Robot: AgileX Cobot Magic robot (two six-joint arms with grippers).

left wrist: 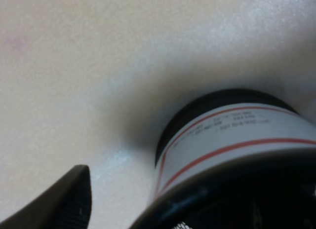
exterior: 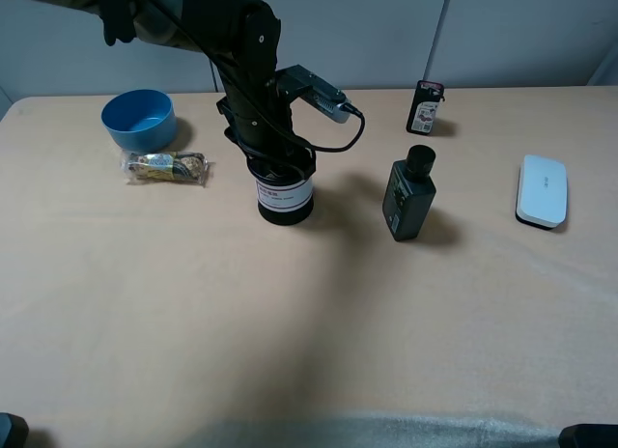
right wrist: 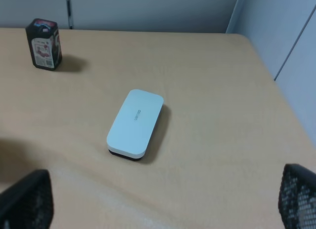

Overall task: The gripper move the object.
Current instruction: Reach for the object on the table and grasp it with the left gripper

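Blk mesh cup w/ white label (red lines, maybe blk print); blue bowl

- The cup stands on the table, left of the middle and toward the far side.
- The left gripper sits directly over the cup, down at its rim.
- The bowl lies behind and left of the cup, well apart.
- The packet lies left of the cup — just before the bowl.
- The bottle is right of the cup, near.
- The can is behind and right of the cup, beyond the bottle.
- The case lies far right of the cup — past the bottle.
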